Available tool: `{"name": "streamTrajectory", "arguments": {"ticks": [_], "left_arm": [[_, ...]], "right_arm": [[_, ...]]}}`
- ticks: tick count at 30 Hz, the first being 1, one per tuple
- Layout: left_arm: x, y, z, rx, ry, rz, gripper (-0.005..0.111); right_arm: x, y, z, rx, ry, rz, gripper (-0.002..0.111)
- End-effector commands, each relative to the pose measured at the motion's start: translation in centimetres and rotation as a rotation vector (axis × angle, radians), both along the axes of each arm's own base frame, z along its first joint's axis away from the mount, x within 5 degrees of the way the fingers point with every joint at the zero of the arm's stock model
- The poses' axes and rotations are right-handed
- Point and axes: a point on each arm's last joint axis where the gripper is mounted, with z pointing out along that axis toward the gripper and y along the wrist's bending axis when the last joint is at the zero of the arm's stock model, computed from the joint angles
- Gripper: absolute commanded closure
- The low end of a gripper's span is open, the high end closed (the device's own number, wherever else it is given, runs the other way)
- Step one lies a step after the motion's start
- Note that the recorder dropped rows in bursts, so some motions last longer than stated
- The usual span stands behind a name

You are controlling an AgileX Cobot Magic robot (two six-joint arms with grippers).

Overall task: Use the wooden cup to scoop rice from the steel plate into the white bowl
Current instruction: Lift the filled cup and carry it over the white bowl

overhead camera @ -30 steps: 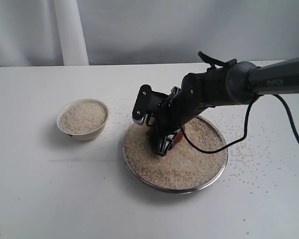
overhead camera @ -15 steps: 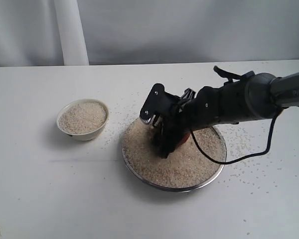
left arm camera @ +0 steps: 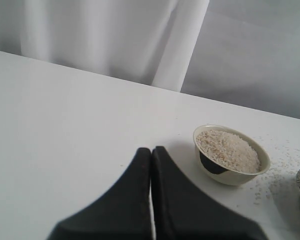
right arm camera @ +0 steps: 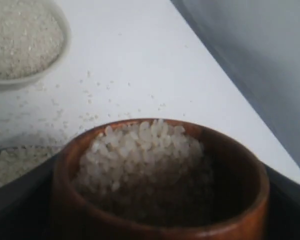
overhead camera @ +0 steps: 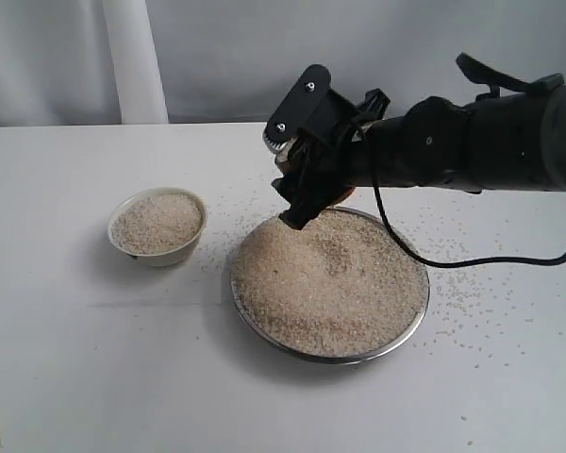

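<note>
Rice is held in the wooden cup, grasped by the right gripper above the steel plate. If tilted early, grains could be spilled short of the white bowl.

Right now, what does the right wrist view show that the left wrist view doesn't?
Only the right wrist view shows the small reddish-brown wooden cup, filled with pale uncooked rice grains. Only the left wrist view shows the left black tool, shut and empty, and the white curtain behind the white table. Both show the small cream-white ceramic bowl heaped with rice, and loose grains scattered on the table beside it.
</note>
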Motion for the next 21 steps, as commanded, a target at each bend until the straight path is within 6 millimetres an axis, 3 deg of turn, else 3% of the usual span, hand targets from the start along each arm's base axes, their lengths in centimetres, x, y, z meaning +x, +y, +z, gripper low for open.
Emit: {"name": "streamTrajectory", "arguments": {"ticks": [1, 9, 14, 21], "left_arm": [[0.0, 0.0, 0.0, -0.007, -0.004, -0.005, 0.107], [0.0, 0.0, 0.0, -0.007, -0.004, -0.005, 0.107], [0.0, 0.0, 0.0, -0.007, -0.004, -0.005, 0.107], [0.0, 0.0, 0.0, -0.007, -0.004, -0.005, 0.107]], "right_arm": [[-0.4, 1.6, 2.5, 0.050, -0.070, 0.027, 0.108], [0.0, 7.0, 4.7, 0.080, -0.046, 0.169, 0.108], [1.2, 9.9, 3.9, 0.071, -0.034, 0.223, 0.108], [3.7, 12.4, 2.0, 0.022, -0.022, 0.276, 0.108]]}}
